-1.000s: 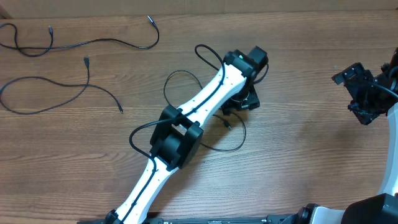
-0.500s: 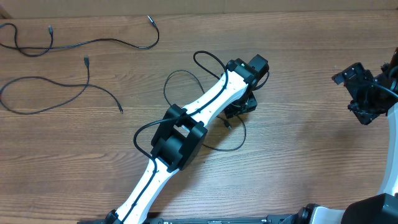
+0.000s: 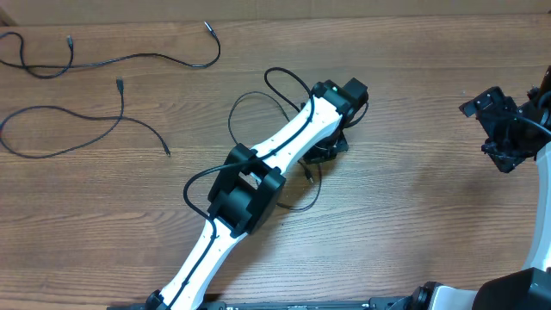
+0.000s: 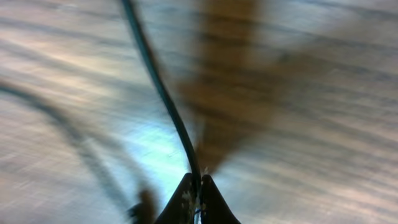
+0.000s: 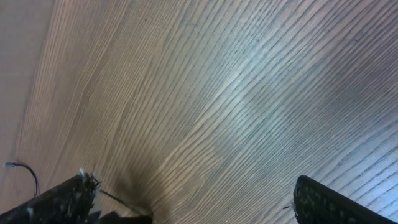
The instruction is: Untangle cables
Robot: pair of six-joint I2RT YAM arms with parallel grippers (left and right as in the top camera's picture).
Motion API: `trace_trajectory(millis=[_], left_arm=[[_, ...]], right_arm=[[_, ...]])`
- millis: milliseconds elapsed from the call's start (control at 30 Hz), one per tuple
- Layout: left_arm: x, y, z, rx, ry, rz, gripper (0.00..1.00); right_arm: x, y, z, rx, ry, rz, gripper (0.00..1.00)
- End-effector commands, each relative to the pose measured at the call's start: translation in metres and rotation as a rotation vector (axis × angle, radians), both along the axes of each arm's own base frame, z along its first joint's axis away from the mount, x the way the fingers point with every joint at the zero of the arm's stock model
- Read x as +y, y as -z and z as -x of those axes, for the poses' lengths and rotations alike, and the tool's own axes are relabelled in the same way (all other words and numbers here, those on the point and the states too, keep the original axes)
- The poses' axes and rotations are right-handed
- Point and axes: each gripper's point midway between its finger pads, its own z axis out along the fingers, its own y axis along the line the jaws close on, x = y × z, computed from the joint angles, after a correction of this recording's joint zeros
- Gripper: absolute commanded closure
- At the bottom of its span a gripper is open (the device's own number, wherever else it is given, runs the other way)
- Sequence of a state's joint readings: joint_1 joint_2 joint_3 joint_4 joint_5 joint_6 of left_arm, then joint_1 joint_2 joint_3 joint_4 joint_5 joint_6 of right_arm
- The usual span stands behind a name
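Left hand [image 4: 196, 186] is clamped on the third cable [image 4: 163, 93], mid bench [image 3: 413, 215]. Over the last second it has shifted slightly left and the trailing loop has shrunk, so the cable follows. Far cable [image 3: 129, 58] and near cable [image 3: 121, 99] lie separate, far left. Right hand [image 3: 502, 129] is idle with fingers apart.

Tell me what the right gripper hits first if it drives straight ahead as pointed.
Probably the bare wooden table: in the right wrist view the open right gripper has only wood grain between and beyond its fingers. Depth is hard to judge.
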State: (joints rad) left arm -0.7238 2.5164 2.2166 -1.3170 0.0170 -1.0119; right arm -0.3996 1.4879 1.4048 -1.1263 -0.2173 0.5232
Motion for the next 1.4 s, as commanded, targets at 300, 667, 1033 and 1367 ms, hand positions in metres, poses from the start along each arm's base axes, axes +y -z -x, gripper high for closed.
trace_trajectory(millis=[300, 667, 1033, 1367], left_arm=[[0.047, -0.206, -0.051, -0.346, 0.050, 0.165, 0.96], [0.232, -0.326, -0.041, -0.539, -0.359, 0.146, 0.96], [0.374, -0.331, -0.037, -0.553, -0.710, 0.132, 0.96], [0.386, -0.351, -0.022, -0.613, -0.535, 0.102, 0.96]], right_arm=[[-0.003, -0.005, -0.001, -0.012, 0.006, 0.013, 0.00], [-0.003, -0.005, -0.001, -0.012, 0.006, 0.013, 0.00], [-0.003, -0.005, -0.001, -0.013, 0.006, 0.013, 0.00], [-0.003, -0.005, -0.001, -0.013, 0.006, 0.013, 0.00]])
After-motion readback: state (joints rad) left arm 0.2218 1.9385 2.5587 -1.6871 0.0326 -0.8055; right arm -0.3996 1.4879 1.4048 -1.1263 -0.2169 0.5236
